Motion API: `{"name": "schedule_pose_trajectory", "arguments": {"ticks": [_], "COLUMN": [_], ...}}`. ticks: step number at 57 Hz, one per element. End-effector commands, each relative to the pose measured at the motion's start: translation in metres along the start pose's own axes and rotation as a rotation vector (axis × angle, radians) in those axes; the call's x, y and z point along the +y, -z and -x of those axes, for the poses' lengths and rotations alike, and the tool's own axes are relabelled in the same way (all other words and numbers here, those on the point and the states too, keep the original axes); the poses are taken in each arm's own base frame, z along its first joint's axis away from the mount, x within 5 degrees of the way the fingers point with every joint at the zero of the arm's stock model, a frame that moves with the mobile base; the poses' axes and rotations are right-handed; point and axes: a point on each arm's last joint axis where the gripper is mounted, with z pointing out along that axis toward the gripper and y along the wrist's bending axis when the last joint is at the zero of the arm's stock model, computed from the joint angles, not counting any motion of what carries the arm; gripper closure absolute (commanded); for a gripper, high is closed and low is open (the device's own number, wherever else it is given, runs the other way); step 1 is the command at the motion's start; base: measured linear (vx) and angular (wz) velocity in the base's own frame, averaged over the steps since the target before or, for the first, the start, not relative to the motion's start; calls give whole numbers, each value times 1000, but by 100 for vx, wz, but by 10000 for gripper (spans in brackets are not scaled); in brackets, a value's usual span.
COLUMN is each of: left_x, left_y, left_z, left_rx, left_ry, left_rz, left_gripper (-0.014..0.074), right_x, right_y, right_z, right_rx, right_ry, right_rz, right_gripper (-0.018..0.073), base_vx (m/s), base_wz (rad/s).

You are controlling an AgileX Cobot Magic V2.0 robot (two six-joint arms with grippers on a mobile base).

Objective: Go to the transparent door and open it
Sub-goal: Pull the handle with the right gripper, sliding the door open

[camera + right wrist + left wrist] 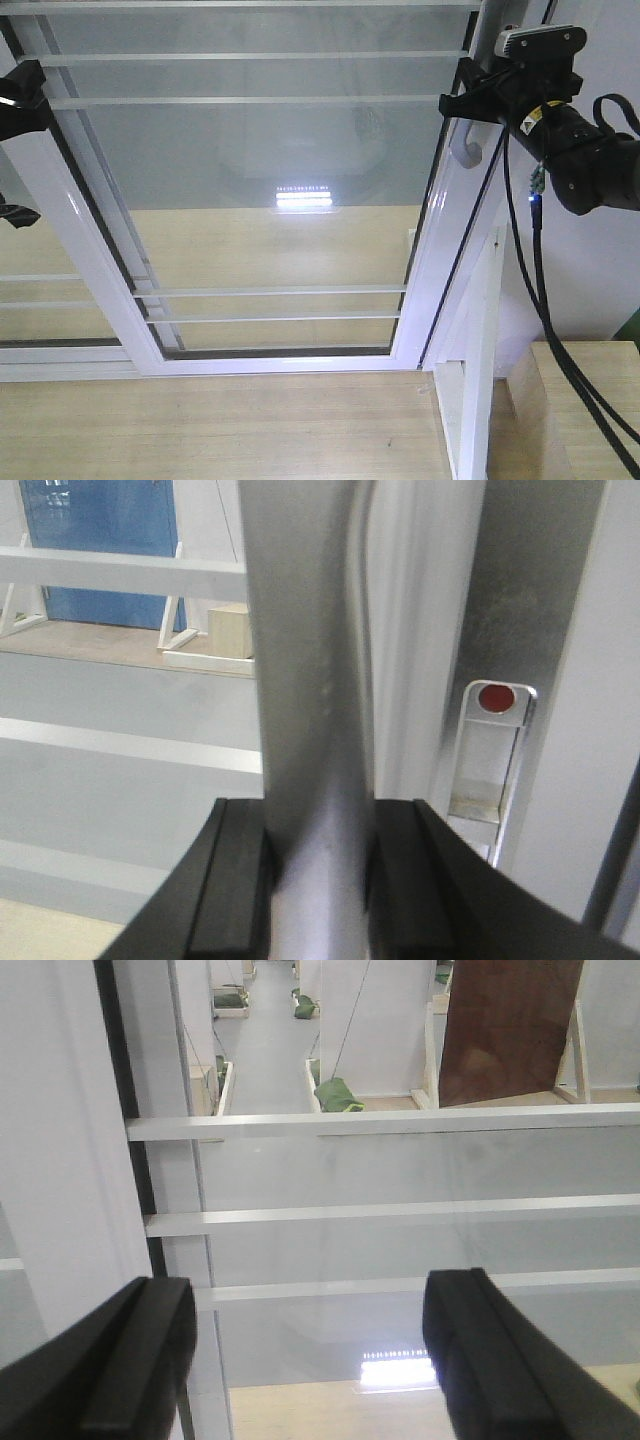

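The glass door [250, 170] stood straight ahead, probably heavy, stiff and breakable; the right end effector [318, 880] was clamped on its smooth grey handle [310, 680], the sensible hold; the left end effector [310, 1360] gaped empty.

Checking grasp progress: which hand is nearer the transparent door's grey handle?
Right. The right hand is closed on the grey handle; the left hand hangs open at the opposite side of the transparent door.

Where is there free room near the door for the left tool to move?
Free: the bare wooden surface below the transparent door, left of the white post. Crowded: the handle, clamped by the right tool, cables hanging beside.
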Motion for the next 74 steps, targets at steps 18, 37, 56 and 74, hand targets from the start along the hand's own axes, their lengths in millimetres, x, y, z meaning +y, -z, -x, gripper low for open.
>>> {"name": "schedule_pose_trajectory", "arguments": {"ticks": [18,37,56,74], "left_x": [0,0,-1,-2], "left_y": [5,5,5,4], "left_z": [23,23,24,21], "left_rx": [-129,-129,-130,-102], "left_ry": [16,16,24,27], "left_rz": [-2,-2,-4,-9], "left_gripper": [19,19,19,20], "right_x": [86,142,177,161], "right_y": [5,14,23,31], "right_z": [36,35,36,61], "right_rx": [-165,-180,-205,-198], "right_ry": [90,146,162,208], "right_rz": [261,392,480,412], "right_gripper": [565,565,565,565], "base_vx": [0,0,0,0], "base_wz": [0,0,0,0]}}
